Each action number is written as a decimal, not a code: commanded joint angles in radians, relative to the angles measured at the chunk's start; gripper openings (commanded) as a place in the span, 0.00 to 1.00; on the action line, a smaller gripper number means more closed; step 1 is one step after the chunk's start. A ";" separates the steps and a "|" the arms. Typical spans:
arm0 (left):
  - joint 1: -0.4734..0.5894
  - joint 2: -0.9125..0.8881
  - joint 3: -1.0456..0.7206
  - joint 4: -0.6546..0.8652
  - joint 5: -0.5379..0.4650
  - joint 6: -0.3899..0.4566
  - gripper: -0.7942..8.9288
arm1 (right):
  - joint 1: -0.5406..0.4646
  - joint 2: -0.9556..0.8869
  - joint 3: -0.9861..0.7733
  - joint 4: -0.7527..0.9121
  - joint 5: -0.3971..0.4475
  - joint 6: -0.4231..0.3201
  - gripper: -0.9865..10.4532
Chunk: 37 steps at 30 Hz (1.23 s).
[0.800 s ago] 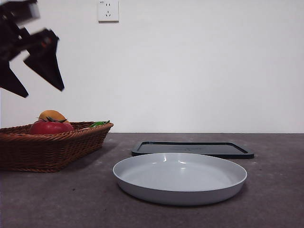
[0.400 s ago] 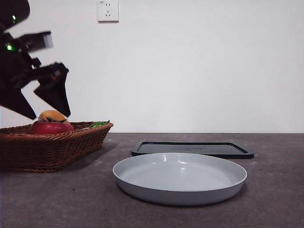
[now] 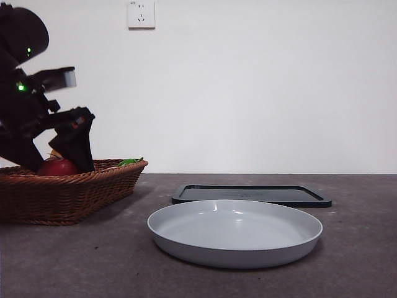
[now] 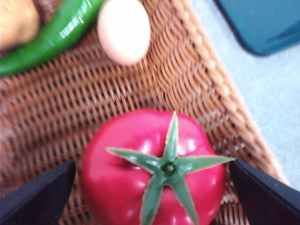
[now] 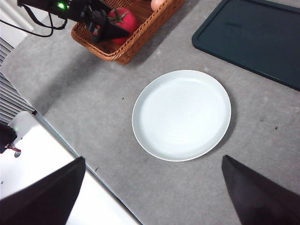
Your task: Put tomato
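The grey counter [image 3: 74,261] fills the lower half of the front view. At its left edge sits a wicker basket [image 3: 68,192], at centre a wide white plate [image 3: 234,233], and behind the plate a flat dark tray [image 3: 251,194].

The tomato [image 4: 152,171] lies in the basket, at lower centre of the left wrist view, stem up and untouched. Toward the top of that view a green pepper [image 4: 51,33] and a pale egg [image 4: 123,29] lie further along the weave, with a blurred orange-brown item [image 4: 16,21] in the upper left corner.

The task is barely begun, as I judge it: the tomato is not yet gripped, and the lift, carry and set-down all remain. The empty plate looks the likely target, though the task does not say.

The left hand [image 4: 152,192] is down in the basket at the left of the front view, its jaws spread wide, one on either side of the tomato and clear of its skin. The right hand [image 5: 154,197] waits high above the counter, jaws apart and holding nothing.
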 commanded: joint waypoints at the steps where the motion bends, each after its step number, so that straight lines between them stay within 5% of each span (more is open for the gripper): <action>1: -0.003 0.023 0.017 0.003 -0.002 0.008 0.62 | 0.005 0.006 0.018 0.008 -0.002 0.008 0.49; 8: -0.002 0.023 0.017 0.000 -0.002 0.006 0.40 | 0.005 0.006 0.018 0.008 -0.002 0.008 0.49; 23: -0.031 -0.208 0.019 -0.009 0.026 -0.079 0.39 | 0.005 0.006 0.018 0.008 -0.002 0.008 0.49; 30: -0.169 -0.342 0.019 -0.011 0.109 -0.135 0.39 | 0.005 0.006 0.018 0.011 -0.001 0.008 0.49; 37: -0.370 -0.282 0.019 0.016 0.108 -0.134 0.39 | 0.005 0.006 0.018 0.011 -0.001 0.008 0.49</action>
